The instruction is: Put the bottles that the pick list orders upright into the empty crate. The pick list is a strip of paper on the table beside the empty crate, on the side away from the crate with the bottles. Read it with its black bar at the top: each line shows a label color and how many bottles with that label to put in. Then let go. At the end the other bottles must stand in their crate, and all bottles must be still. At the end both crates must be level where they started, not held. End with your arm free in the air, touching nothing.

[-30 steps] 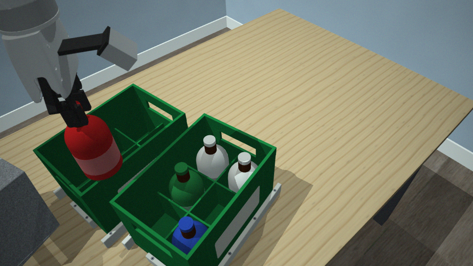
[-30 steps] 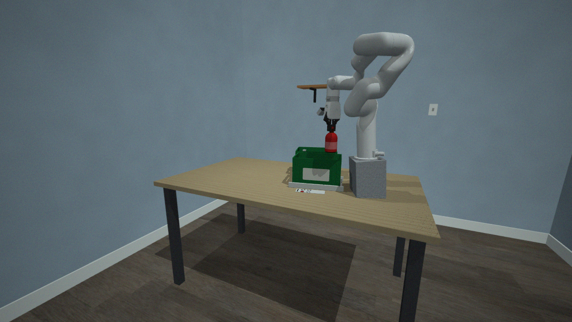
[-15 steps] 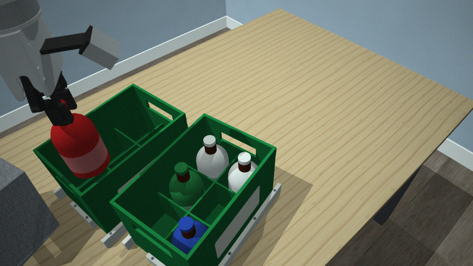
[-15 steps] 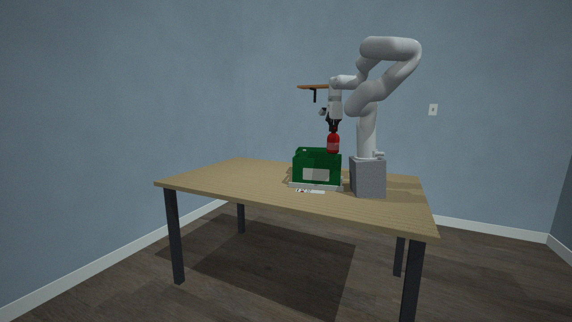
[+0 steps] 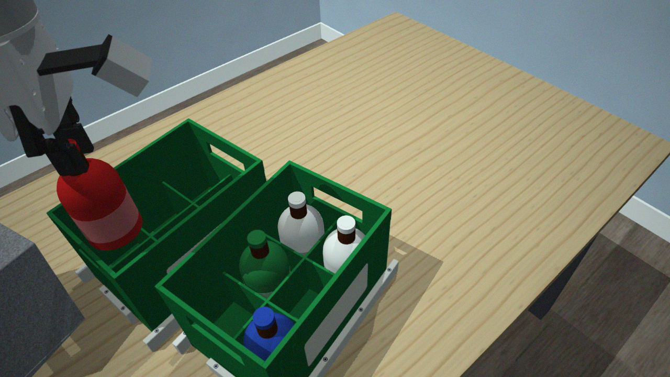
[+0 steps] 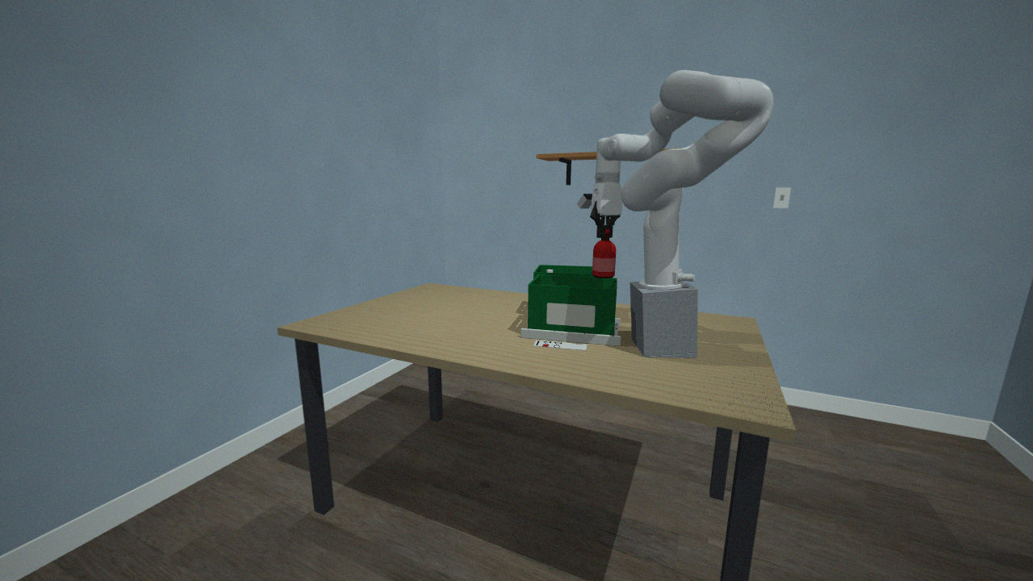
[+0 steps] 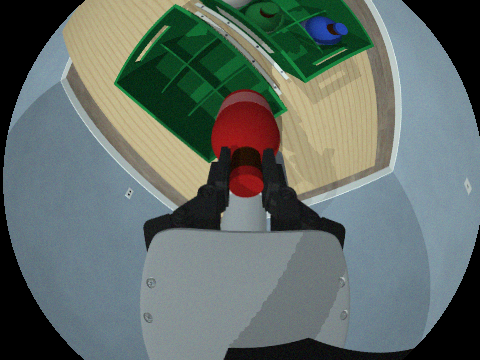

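My gripper (image 5: 75, 151) (image 6: 605, 232) (image 7: 246, 160) is shut on the neck of a red bottle (image 5: 100, 201) (image 6: 604, 260) (image 7: 245, 125) with a pale pink label. The bottle hangs upright over the robot-side end of the empty crate (image 5: 140, 281) (image 6: 606, 311) (image 7: 167, 116), its base near rim height. No bottle shows in that crate. The other green crate (image 5: 377, 246) (image 7: 302, 72) holds two white bottles (image 5: 300, 229) (image 5: 344, 251), a green bottle (image 5: 263, 269) (image 7: 262, 17) and a blue bottle (image 5: 269, 335) (image 7: 322, 30). The pick list (image 6: 574, 345) shows a red mark; its lines are too small to read.
The crates stand side by side with a narrow gap, on pale rails (image 5: 346, 330). The grey robot base block (image 5: 32, 300) (image 6: 664, 321) stands close to the crates' near end. A wall shelf (image 6: 566, 156) is behind the arm. The wooden table (image 5: 445, 140) (image 6: 404, 324) extends beyond the crates.
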### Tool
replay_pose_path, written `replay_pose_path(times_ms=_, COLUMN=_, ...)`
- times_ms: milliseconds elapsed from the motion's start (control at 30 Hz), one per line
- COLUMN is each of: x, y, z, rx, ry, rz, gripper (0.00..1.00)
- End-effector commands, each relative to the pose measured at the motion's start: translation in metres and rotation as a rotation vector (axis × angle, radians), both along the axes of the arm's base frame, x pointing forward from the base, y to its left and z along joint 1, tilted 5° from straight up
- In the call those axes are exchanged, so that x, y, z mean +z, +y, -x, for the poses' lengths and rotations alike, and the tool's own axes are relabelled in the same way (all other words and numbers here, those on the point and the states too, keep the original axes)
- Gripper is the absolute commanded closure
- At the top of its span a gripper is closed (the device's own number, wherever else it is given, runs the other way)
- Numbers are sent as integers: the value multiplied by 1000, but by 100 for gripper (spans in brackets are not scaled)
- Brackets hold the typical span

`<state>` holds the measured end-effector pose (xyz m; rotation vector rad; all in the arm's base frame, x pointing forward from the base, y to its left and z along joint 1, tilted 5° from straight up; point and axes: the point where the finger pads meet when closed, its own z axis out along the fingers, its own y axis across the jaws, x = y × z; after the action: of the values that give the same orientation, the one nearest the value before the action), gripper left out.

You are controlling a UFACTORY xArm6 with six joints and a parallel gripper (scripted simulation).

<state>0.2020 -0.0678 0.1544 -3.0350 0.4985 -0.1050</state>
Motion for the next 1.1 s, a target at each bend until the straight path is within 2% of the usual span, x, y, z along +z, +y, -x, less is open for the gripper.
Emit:
replay_pose_path(times_ms=0, x=1, y=-1, z=-2, rx=0, ry=-3, rz=1, gripper=100)
replay_pose_path(times_ms=1067, x=2, y=-3, z=-5, rx=0, ry=-3, rz=2, gripper=100)
